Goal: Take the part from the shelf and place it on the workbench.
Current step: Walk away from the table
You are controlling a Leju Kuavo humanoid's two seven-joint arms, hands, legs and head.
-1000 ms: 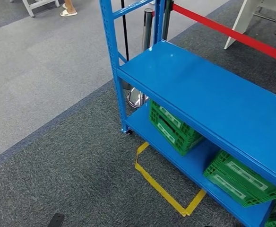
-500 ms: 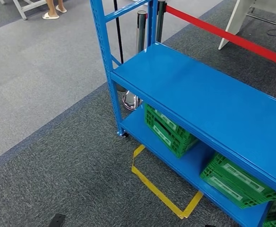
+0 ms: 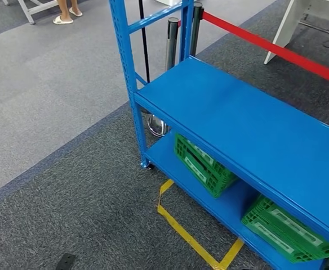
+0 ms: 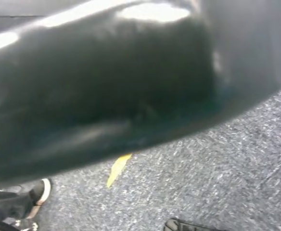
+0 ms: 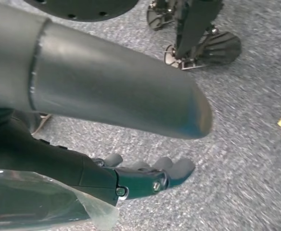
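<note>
you are looking down at the blue shelf (image 3: 256,129), and against the picture of a moment ago the whole scene has shifted a little down and to the right, so the camera has moved with the robot's walk or turn, and the things themselves have not. the middle board of the shelf lies bare in the head view, and you cannot see any part on it; on the lower board stand two green crates (image 3: 203,164), one near the left post and one (image 3: 288,230) further right, and what they hold is hidden. the yellow tape mark (image 3: 188,236) on the carpet lies just in front of the shelf. the right hand (image 5: 146,175) hangs over the carpet, its fingers (image 5: 181,168) stretched out side by side and holding nothing. of the left hand you cannot tell the state. i judge you are in the approach, and the grasp is not yet begun.
</note>
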